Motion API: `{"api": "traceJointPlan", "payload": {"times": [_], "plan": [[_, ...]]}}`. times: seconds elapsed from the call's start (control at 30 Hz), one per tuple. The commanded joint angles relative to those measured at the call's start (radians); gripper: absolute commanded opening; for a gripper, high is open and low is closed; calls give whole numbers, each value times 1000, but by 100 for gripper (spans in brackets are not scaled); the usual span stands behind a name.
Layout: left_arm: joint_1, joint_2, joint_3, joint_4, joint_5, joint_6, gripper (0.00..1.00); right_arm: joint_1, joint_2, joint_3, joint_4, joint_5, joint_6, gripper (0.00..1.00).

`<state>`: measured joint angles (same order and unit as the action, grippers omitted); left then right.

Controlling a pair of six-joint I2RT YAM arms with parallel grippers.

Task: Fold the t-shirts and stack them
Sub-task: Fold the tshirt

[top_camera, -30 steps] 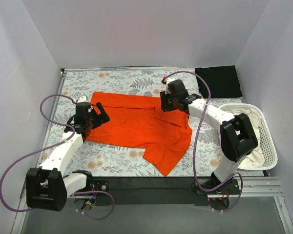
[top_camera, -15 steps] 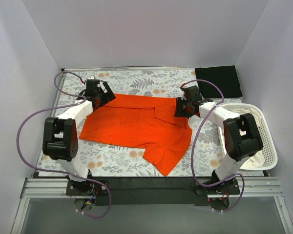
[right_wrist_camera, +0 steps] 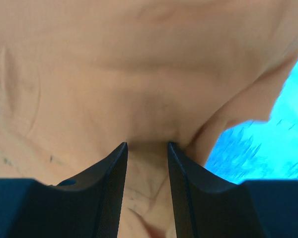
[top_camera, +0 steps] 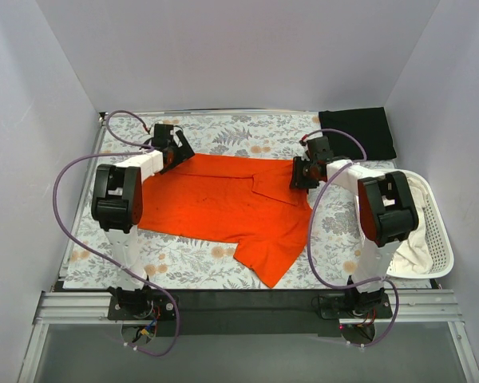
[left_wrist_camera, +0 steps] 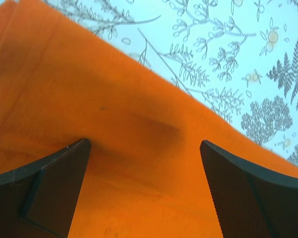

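The orange t-shirt (top_camera: pixel 223 199) lies spread on the floral table, one sleeve pointing to the front. My left gripper (top_camera: pixel 178 152) is at the shirt's far left corner. In the left wrist view it (left_wrist_camera: pixel 144 148) is wide open, with its fingertips (left_wrist_camera: pixel 54 188) down on the orange cloth (left_wrist_camera: pixel 114 99) near its edge. My right gripper (top_camera: pixel 302 173) is at the shirt's far right corner. In the right wrist view it (right_wrist_camera: pixel 148 146) is closed to a narrow gap with the shirt (right_wrist_camera: pixel 146 188) beneath the fingertips and nothing between the pads. The black t-shirt (top_camera: pixel 358 132) lies folded at the back right.
A white slatted basket (top_camera: pixel 441 239) holding pale cloth stands at the right edge, beside the right arm. The floral table cover (top_camera: pixel 247 132) shows beyond the shirt. Grey walls close in the left, back and right sides.
Both arms have swung out to the shirt's far corners. The left gripper moved from the shirt's left edge up to its far left corner. The right gripper moved right to the far right corner.
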<state>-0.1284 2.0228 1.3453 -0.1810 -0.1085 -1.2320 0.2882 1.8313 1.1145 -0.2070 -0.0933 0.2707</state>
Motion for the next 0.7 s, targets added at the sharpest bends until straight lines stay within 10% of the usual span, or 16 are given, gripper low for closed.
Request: {"api": "traceJointPlan", "payload": {"times": [0.0, 0.37, 0.67], "plan": [[0, 55, 64, -12, -23, -14, 86, -34, 80, 68, 1, 3, -36, 39], [0, 214, 331, -63, 61, -20, 87, -101, 307, 476, -86, 9, -120, 39], [0, -189, 152, -61, -83, 28, 91, -71, 18, 374, -75, 58, -140, 41]]}}
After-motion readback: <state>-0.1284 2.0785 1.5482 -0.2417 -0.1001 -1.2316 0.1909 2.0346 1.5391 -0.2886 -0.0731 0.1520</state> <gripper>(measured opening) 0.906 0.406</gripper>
